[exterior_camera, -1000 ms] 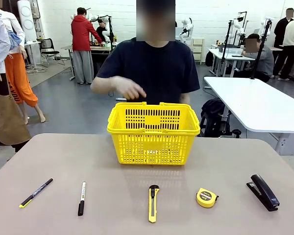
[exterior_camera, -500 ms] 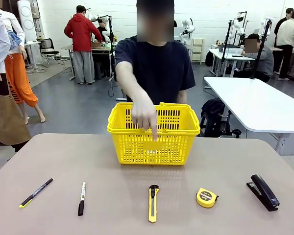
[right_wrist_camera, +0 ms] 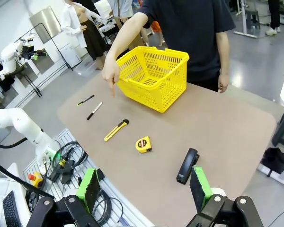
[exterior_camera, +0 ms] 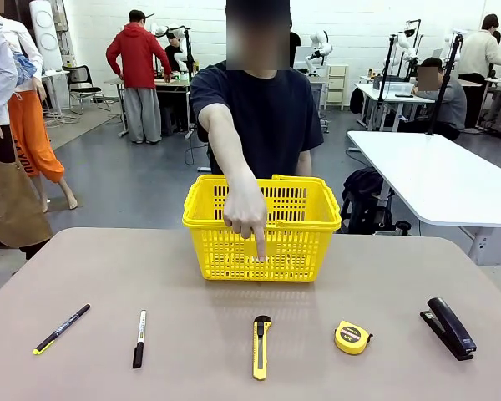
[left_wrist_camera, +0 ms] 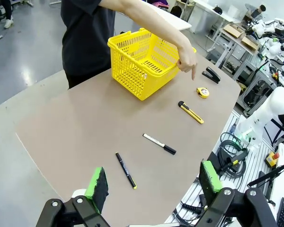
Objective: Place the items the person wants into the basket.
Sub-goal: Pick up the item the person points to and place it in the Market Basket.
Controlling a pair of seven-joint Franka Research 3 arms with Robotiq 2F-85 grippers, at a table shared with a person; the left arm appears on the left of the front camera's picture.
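The yellow basket (exterior_camera: 261, 226) stands at the table's far middle, in front of the person (exterior_camera: 263, 117) in a dark T-shirt. The person's hand (exterior_camera: 246, 213) reaches over the basket, index finger pointing down toward the yellow-and-black utility knife (exterior_camera: 260, 346). To its right lie the round yellow tape measure (exterior_camera: 351, 337) and the black stapler (exterior_camera: 448, 327). My left gripper (left_wrist_camera: 154, 184) is open, high above the near table edge, nothing between its green pads. My right gripper (right_wrist_camera: 144, 188) is open too, hovering off the table's side; knife (right_wrist_camera: 116, 130), tape measure (right_wrist_camera: 143, 144) and stapler (right_wrist_camera: 187, 165) lie ahead of it.
Two marker pens lie at the table's left: a black-and-yellow one (exterior_camera: 61, 328) and a white-and-black one (exterior_camera: 139, 338). A white table (exterior_camera: 438, 180) stands behind on the right. Other people stand farther back in the room.
The person's arm has stretched forward over the basket and the pointing finger has come down toward the utility knife. Nothing on the table has moved.
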